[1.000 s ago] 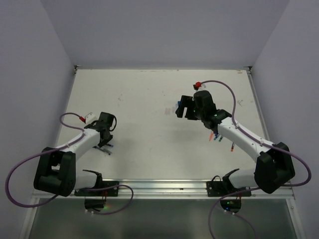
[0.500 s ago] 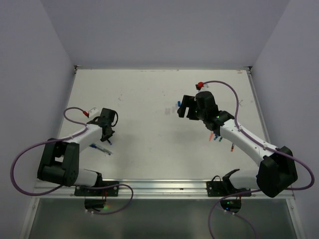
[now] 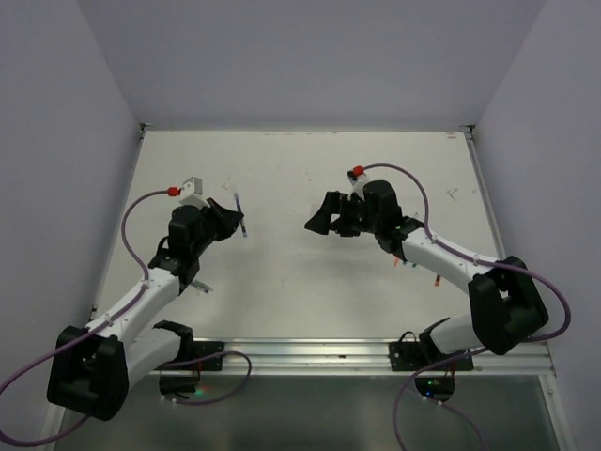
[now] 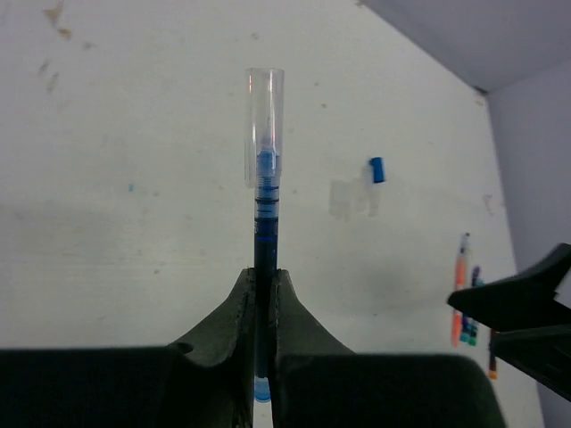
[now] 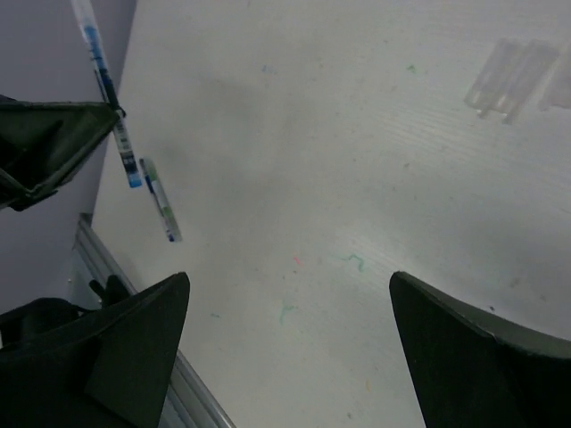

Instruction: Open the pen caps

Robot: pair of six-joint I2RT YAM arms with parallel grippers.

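Above the table (image 4: 134,223), your left gripper (image 4: 264,278) pinches a blue pen (image 4: 265,227), clear cap (image 4: 265,125) on its far end; your right gripper (image 5: 287,283) hangs spread wide, empty. Loose blue cap (image 4: 376,169) lies on the table.

light: bright, even, from overhead – desk (image 3: 282,178) near-white | shadows: faint, soft-edged, close under both arms | top view: sharp edge to edge | left wrist view: left fingers (image 4: 223,348) dark and soft, desk's far edge hazy | right wrist view: dimmer, greyer – right fingers (image 5: 116,348) blurred black silhouettes
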